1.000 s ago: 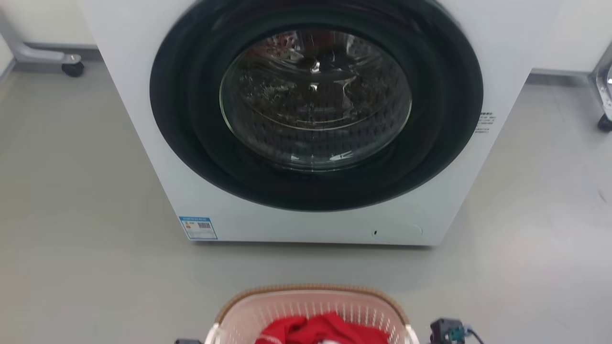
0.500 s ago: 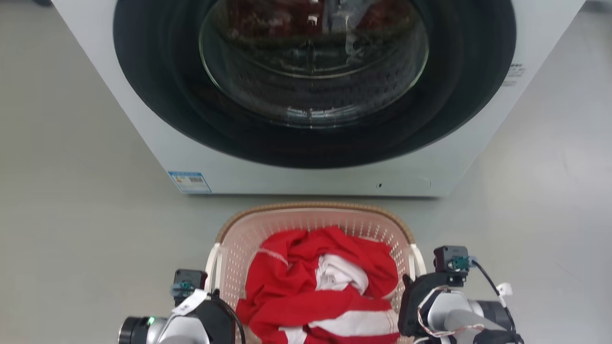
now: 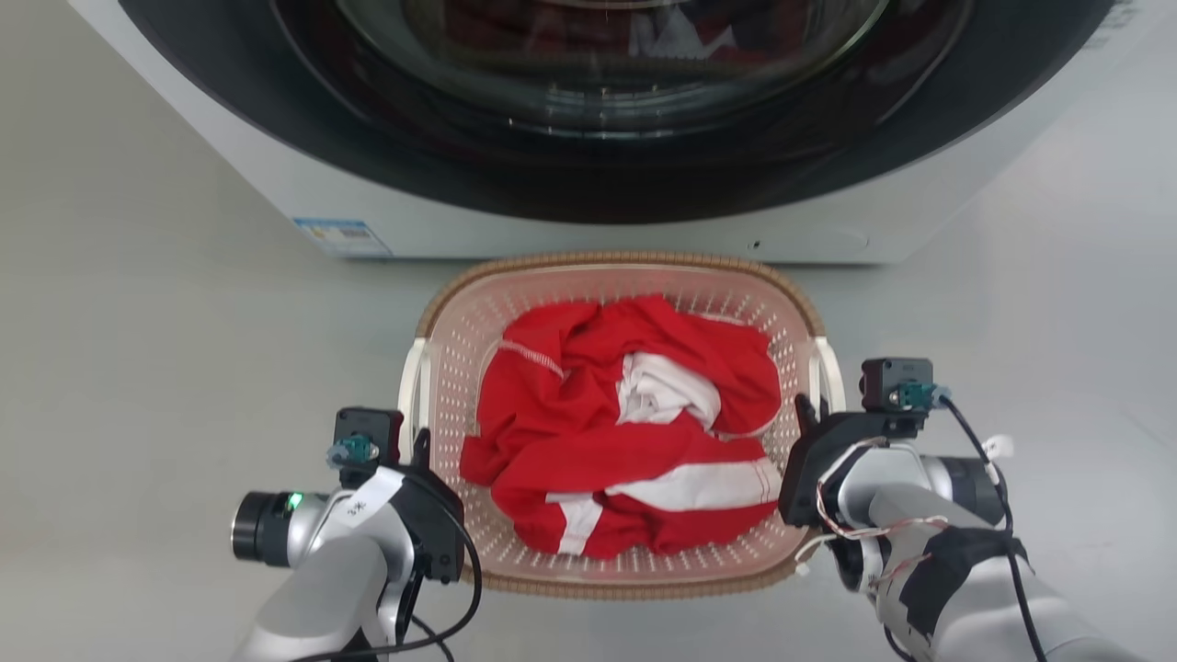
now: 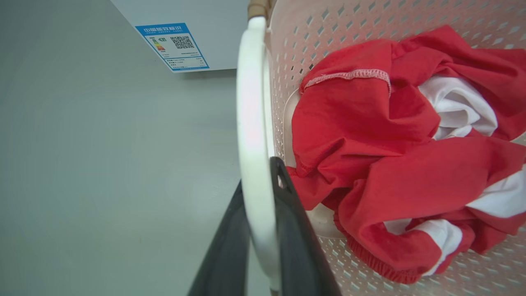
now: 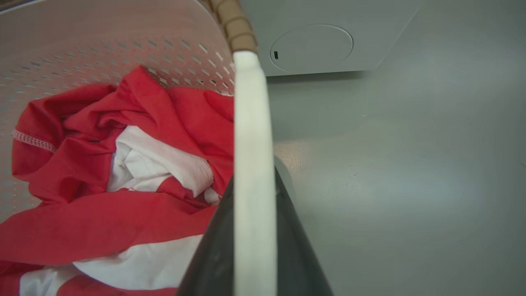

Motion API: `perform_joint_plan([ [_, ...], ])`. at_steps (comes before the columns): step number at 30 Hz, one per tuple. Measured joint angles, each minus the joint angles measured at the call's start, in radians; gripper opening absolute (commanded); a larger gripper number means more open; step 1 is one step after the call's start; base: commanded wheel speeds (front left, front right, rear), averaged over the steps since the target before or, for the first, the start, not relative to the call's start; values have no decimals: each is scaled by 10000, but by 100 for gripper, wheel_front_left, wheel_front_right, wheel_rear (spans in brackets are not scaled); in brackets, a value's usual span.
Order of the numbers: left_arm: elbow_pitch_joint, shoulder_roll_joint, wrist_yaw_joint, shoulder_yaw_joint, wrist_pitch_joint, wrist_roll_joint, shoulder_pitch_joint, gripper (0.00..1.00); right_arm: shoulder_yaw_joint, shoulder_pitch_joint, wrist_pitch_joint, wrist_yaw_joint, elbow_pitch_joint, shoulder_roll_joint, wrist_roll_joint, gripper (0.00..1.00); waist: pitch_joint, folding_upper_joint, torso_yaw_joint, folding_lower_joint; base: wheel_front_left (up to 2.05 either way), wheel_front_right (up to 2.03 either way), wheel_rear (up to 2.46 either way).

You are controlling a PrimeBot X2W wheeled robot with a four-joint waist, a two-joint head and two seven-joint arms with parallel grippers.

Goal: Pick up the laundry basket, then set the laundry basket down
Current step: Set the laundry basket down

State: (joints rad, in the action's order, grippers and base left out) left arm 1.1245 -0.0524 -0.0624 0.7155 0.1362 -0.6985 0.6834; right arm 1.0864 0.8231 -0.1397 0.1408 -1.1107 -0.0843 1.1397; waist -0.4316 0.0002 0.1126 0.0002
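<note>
Blue energy label (image 4: 172, 46) reading "中国能效标识", QR code (image 4: 182, 42), on washer (image 4: 224, 33)

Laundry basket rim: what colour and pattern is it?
Brown with a woven look; the laundry basket rim shows best in the head view.

Both pale forearms reach in from the lower corners of the head view, the left arm (image 3: 322, 579) and the right arm (image 3: 975, 588) angled inward. The left pincer (image 4: 258, 174) has its two dark fingers closed on one white side handle (image 4: 250, 123) of the laundry basket (image 3: 607, 261). The right pincer (image 5: 254, 172) grips the opposite handle (image 5: 251, 123) likewise, one finger on either side.
</note>
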Motion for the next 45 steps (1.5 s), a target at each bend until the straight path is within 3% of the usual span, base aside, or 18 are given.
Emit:
perform_joint_plan([
  [25, -779, 10, -345, 324, 426, -401, 1609, 0, -104, 2029, -654, -268, -543, -395, -489, 0, -3487, 0, 404, -1, 0, 0, 0],
  [45, -445, 104, -357, 456, 769, -474, 2189, 0, -136, 2374, -913, -370, -848, -332, -612, 0, -4138, -1, 495, -2, 0, 0, 0],
])
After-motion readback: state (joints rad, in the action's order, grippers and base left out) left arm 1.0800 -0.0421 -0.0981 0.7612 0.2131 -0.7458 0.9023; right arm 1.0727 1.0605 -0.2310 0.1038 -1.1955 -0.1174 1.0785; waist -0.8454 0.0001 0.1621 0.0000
